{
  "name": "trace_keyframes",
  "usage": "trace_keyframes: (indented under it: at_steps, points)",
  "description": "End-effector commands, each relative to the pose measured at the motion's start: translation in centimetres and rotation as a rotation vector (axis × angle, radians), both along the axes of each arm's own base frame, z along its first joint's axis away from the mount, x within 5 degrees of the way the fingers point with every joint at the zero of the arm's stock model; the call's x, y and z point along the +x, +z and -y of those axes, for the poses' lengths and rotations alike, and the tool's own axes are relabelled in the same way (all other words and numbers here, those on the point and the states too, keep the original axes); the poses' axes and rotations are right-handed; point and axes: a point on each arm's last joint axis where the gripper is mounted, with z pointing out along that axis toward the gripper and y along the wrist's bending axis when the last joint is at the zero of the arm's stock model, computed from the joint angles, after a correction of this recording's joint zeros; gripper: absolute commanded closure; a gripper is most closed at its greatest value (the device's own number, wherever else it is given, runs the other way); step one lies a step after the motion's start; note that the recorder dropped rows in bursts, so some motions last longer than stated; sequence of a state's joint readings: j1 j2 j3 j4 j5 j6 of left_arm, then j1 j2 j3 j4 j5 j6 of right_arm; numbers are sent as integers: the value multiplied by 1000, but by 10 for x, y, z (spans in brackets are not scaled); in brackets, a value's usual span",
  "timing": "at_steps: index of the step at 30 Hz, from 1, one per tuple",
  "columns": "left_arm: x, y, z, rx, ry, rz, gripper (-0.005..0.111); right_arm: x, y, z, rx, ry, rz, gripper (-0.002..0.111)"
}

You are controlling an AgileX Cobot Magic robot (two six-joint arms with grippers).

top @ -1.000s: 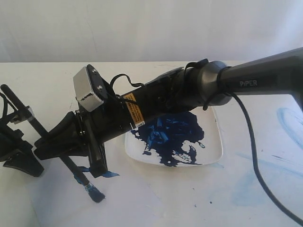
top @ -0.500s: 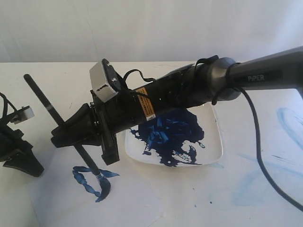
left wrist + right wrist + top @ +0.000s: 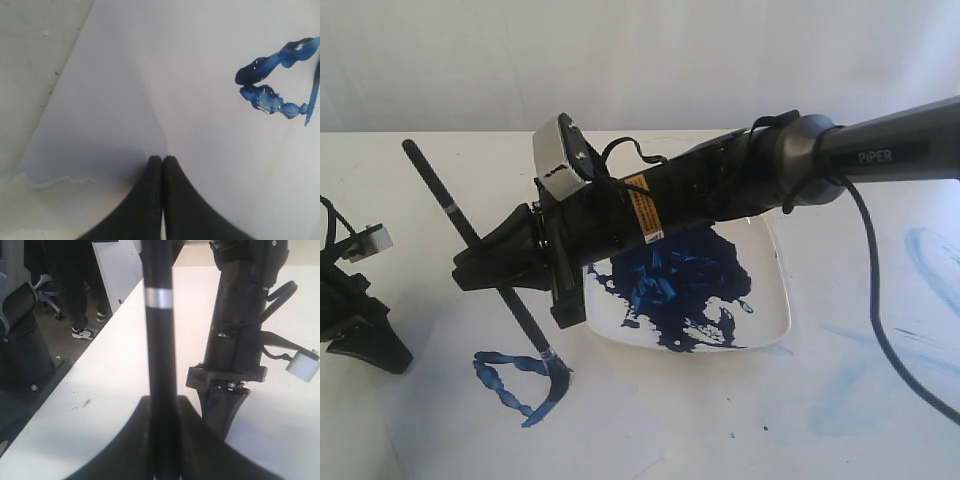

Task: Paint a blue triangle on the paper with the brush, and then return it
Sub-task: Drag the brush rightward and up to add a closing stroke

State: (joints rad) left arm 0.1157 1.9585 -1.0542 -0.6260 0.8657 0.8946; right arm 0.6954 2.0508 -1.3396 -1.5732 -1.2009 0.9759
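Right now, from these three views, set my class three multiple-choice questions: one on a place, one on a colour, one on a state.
1. The brush has its tip: A in the air; B on the paper; C on the bare table.
2. The paint on the plate is: A red; B green; C blue.
3. The left gripper is: A shut and empty; B wide open; C shut on a cup.
Answers: 1 B, the tip meets the paper beside the blue triangle; 2 C, a dark-blue blotch spreads over the plate; 3 A, its jaws meet with nothing between.
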Motion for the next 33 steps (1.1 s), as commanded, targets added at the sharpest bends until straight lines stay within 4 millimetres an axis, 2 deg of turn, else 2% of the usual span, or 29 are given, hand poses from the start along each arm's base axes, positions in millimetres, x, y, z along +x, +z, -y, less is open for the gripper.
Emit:
trace_keyframes:
  at_steps: [1,20,33]
  points:
    - [-2,-2,1,-9,-5,-17,107,7,0,4,0,-36,16,108]
    - [-2,-2,1,-9,-5,-17,107,19,0,11,-2,-86,33,108]
    - [-2,-2,0,-7,-3,-14,107,20,8,10,84,-101,0,108]
